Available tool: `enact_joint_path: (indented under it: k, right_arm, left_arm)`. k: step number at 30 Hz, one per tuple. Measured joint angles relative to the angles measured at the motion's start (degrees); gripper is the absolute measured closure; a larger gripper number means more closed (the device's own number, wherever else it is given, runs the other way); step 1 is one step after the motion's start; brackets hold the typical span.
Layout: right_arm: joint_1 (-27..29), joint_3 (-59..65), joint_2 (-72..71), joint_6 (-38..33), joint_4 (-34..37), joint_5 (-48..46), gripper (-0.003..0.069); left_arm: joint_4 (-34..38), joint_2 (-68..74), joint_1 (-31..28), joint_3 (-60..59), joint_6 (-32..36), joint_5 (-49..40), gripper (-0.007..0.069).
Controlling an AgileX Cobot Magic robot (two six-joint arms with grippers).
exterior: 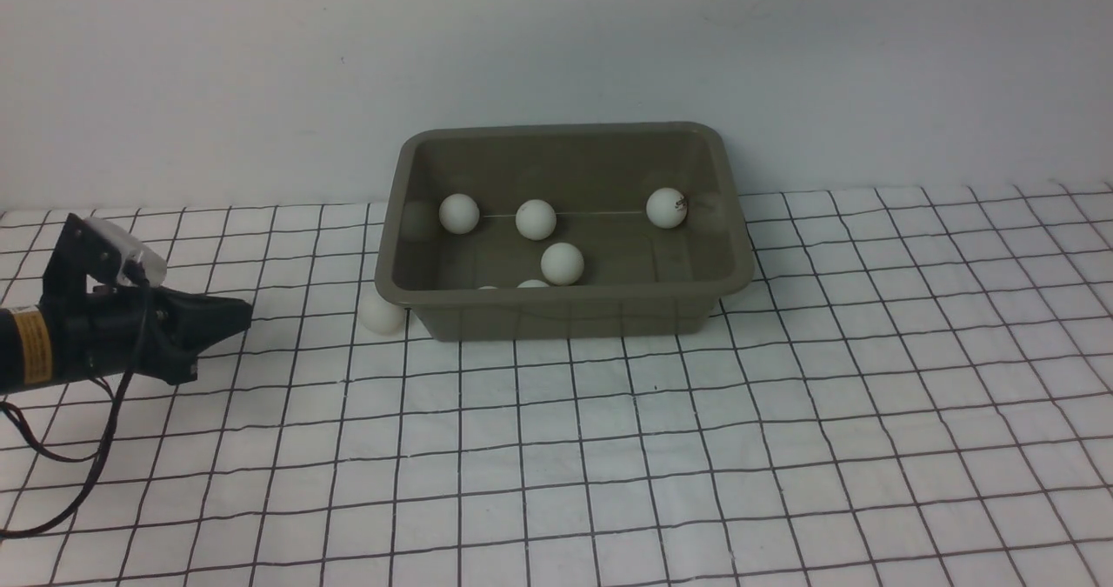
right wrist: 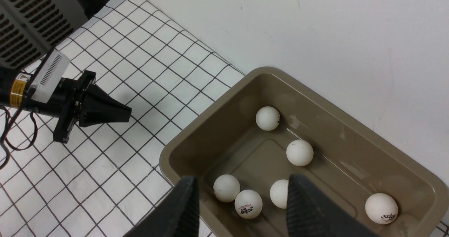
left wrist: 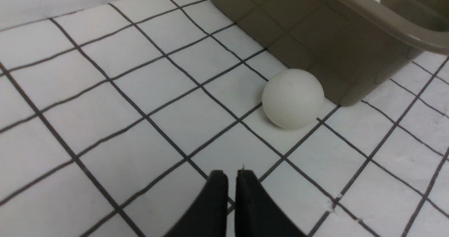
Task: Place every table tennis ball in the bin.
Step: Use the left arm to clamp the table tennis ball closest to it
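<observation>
Pressing together on nothing, the fingers point(left wrist: 215, 198) of the left gripper point(left wrist: 231, 173) point at the one table tennis ball point(left wrist: 293, 98) outside. In the front view it lies on the table point(exterior: 783, 439) at three o'clock from the tips, just beside the seven o'clock corner of the bin point(exterior: 565, 319). I judge it light, smooth and quick to roll; take it across its widest part. The right gripper point(right wrist: 242, 179) hangs open and empty over the bin, where six balls point(right wrist: 299, 152) lie.

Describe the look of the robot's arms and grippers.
Left arm: black, with a yellow warning label, a white camera housing on top and a black cable trailing. Left gripper: black, tapering to a wedge. Right gripper: two black tapered fingers; its arm unseen.
</observation>
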State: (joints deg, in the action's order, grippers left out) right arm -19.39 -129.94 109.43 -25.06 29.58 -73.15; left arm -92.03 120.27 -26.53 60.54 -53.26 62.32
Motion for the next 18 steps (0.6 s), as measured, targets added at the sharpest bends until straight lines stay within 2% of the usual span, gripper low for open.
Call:
enact_joint_path:
  k: [6, 8, 9, 10, 11, 13, 18]
  right_arm:
    - [0.0, 0.0, 0.0, -0.3, 0.0, 0.0, 0.0341]
    - [0.0, 0.0, 0.0, -0.8, 0.0, 0.0, 0.0341]
    - [0.0, 0.0, 0.0, -0.8, 0.0, 0.0, 0.0341]
    - [0.0, 0.0, 0.0, -1.3, 0.0, 0.0, 0.0341]
    - [0.0, 0.0, 0.0, -1.2, 0.0, 0.0, 0.0341]
    - [0.0, 0.0, 0.0, -1.4, 0.0, 0.0, 0.0341]
    - [0.0, 0.0, 0.0, -1.5, 0.0, 0.0, 0.0341]
  left_arm:
    - [-1.3, 0.0, 2.0, 0.1, 3.0, 0.1, 0.0536]
    - [-1.5, 0.0, 3.8, 0.1, 3.6, 0.0, 0.0455]
    - [-1.5, 0.0, 4.1, 0.1, 3.8, -0.2, 0.0447]
    - [-1.5, 0.0, 5.9, 0.1, 4.5, -1.6, 0.0365]
    - [-1.5, 0.0, 6.1, 0.1, 4.7, -1.8, 0.0356]
    - [-1.5, 0.0, 8.0, 0.1, 5.6, -4.4, 0.0263]
    - [1.5, 0.0, 10.7, 0.1, 6.2, -9.7, 0.0083]
